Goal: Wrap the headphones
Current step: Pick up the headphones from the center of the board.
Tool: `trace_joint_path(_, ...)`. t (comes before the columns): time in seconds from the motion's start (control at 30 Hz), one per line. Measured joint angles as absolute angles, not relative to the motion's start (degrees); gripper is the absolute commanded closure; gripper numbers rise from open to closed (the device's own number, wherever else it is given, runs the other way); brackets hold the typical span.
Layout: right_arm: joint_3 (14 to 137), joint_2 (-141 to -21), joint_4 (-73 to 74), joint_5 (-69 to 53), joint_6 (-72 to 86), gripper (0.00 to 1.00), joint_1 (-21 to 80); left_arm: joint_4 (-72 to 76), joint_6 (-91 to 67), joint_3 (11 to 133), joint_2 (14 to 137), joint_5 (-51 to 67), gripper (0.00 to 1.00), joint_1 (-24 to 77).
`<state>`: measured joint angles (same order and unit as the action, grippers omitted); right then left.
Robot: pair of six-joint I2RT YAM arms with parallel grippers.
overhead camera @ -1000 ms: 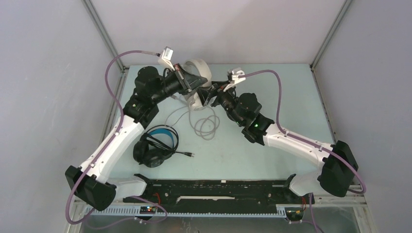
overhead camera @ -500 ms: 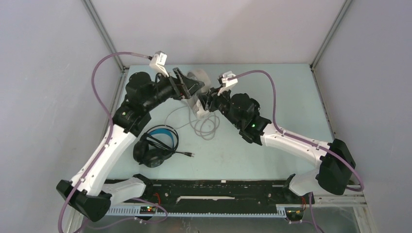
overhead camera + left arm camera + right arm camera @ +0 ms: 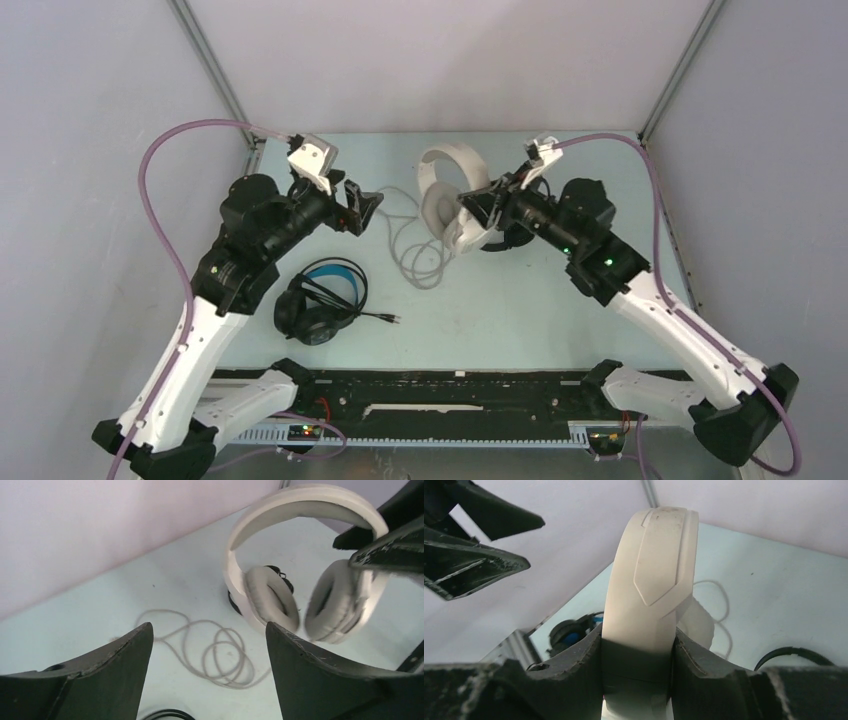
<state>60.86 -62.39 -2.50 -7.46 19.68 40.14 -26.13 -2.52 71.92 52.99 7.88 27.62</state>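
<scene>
My right pincer is clamped tight on the white headphones, its two fingers pressed against either side of the headband arm just above one ear cup. The pair hangs upright above the far middle of the counter, headband on top and the padded cups facing each other; the cups do not touch the surface. Their grey cable lies in loose loops on the counter just in front of them. My left pincer is spread wide and holds nothing, pointing at the white pair from the left, apart from it. The black headphones with the blue headband lie near my left arm.
</scene>
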Motion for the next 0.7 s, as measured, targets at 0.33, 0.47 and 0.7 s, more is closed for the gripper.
trace_joint_path(0.33,62.3,-59.5,15.1,-29.9,25.9,1.0,32.5,-24.6,19.1,71.9,56.7,11.0,0.07,38.3)
trace_joint_path(0.47,62.3,-59.8,17.7,-35.0,28.0,1.0,32.5,-24.7,24.8,71.9,60.0,10.8,0.08,42.7)
trace_joint_path(0.7,62.4,-59.8,18.5,-39.1,29.6,1.0,33.3,-25.5,30.2,71.9,62.3,10.7,0.12,44.9)
